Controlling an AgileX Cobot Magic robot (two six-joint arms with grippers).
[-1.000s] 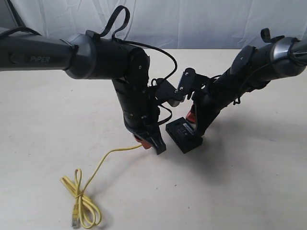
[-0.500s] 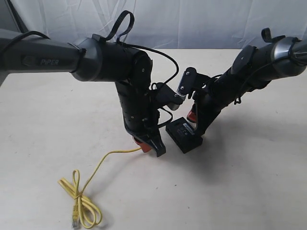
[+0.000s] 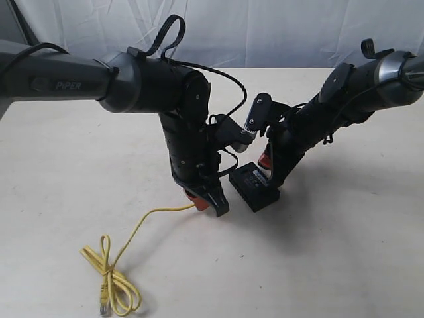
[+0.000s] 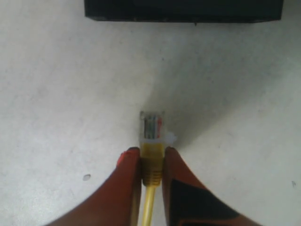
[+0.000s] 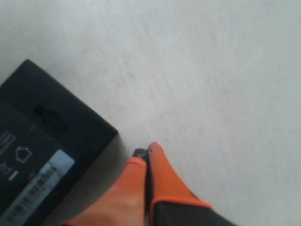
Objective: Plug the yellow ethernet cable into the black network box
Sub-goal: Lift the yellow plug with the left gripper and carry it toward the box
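The black network box point(image 3: 253, 185) lies flat on the table, white label up. My left gripper point(image 3: 207, 197) stands just left of it, shut on the yellow ethernet cable point(image 3: 141, 223) right behind its clear plug. In the left wrist view the red fingers point(image 4: 129, 183) pinch the yellow boot point(image 4: 152, 165). The clear plug point(image 4: 152, 126) sticks out toward the box's side point(image 4: 183, 10), with a stretch of bare table between them. The cable's coil point(image 3: 111, 281) lies at the front left. My right gripper point(image 3: 267, 161) is shut beside the box's far edge point(image 5: 42, 174), its orange fingers point(image 5: 162, 174) closed together.
The pale table point(image 3: 344, 252) spreads all round the box. A white cloth backdrop point(image 3: 278, 30) hangs behind. Both black arms lean in over the middle, and the left wrist camera point(image 3: 238, 132) sits close to the right arm.
Since one second ago my left arm has shifted a little, dragging the cable's coil slightly left. Nothing has moved over the last half second. The right arm has stayed put.
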